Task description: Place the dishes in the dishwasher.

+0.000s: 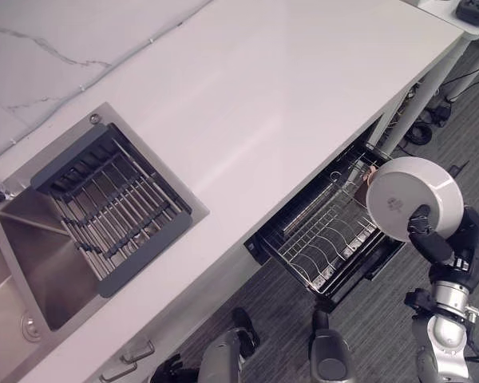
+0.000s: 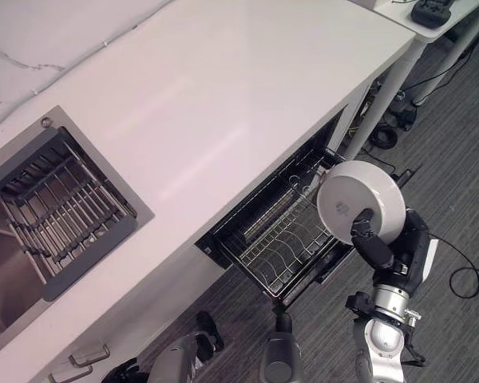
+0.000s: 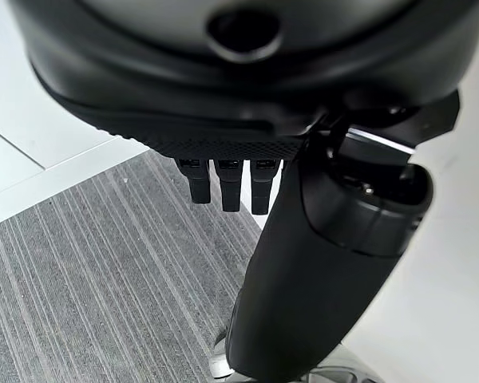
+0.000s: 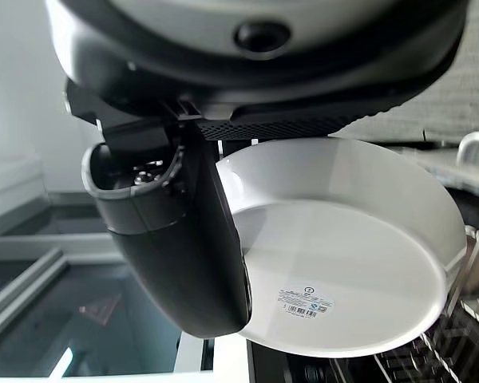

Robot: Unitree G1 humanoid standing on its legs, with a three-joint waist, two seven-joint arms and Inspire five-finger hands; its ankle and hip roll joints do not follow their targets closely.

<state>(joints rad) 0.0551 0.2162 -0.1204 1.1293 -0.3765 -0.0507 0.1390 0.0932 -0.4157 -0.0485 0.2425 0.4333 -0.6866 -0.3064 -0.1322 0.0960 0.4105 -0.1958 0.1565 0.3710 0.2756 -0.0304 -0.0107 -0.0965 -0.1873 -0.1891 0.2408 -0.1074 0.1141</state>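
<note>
White bench (image 1: 247, 88): long pale top, with a sink (image 1: 32, 263) and dish rack (image 1: 112, 207) set in at its left.
Dishwasher rack (image 1: 327, 231): wire, pulled out under the bench edge.
Plate (image 1: 413, 198): white, underside up, above the rack's right end.
Right robot hand (image 1: 431, 239): thumb and fingers clamped on the plate's rim.
Left robot hand (image 3: 223, 187): fingers hang straight, holding nothing.

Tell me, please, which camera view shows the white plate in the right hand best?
The right wrist view: the white plate shows close up, its underside and label visible, with the right hand pinching its rim. Both eye views show the plate smaller, held above the open dishwasher rack. The left wrist view shows the left hand over carpet.
</note>
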